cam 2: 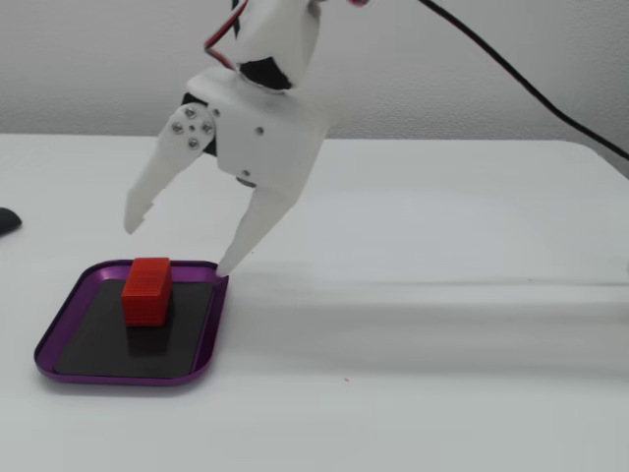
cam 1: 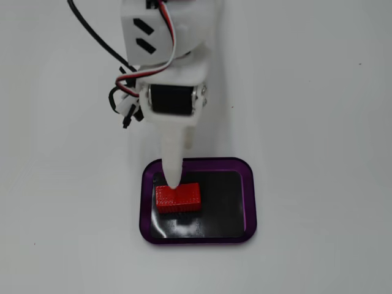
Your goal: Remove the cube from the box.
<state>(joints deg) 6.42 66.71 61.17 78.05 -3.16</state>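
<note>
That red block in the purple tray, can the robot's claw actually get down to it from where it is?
Probably yes. The gripper hangs open just above the cube, fingers spread wider than it. Nothing covers the cube, and the box has only a low rim, so the way down looks free.

White plastic arm (cam 1: 165, 37) with a black servo block (cam 1: 171, 99), red, white and black cables (cam 1: 125, 86), silver screws (cam 2: 192, 123), and tapered white gripper (cam 2: 177, 241) fingers (cam 2: 251, 231).
</note>
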